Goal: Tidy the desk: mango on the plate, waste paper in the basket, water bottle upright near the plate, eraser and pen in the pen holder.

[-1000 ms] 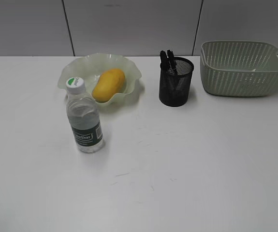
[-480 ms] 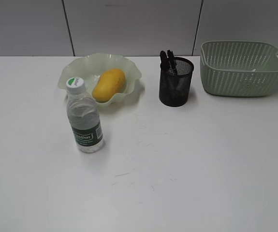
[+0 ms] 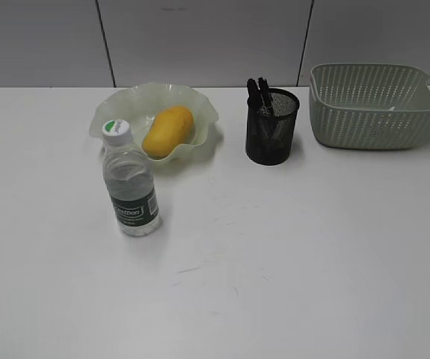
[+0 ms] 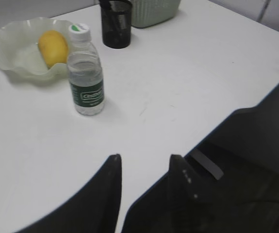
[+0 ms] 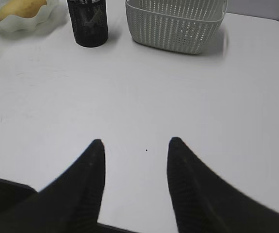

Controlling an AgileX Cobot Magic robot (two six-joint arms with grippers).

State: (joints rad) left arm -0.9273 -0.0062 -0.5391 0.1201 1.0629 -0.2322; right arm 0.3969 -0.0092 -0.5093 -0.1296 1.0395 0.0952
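- The left tool (image 4: 144,162) and right tool (image 5: 135,148) hung open and empty above the counter (image 3: 312,247).
- The mango (image 3: 168,131) lay on the plate (image 3: 117,108).
- The water bottle (image 3: 129,181) stood upright just beside the plate.
- The pen holder (image 3: 272,127) stood between plate and basket (image 3: 375,105).

You can find printed text in only one place, on the bottle (image 3: 130,182). It has a dark green label (image 3: 134,211) with one word in white letters inside a white frame. In the exterior view the letters are too small and soft for you to read. In the left wrist view the same label (image 4: 88,93) looks a little bigger, but the word is blurred there too, so I cannot spell it. The cap (image 3: 116,131), at 12 o'clock from the label, has a green patch with small dark marks beside it, not readable.
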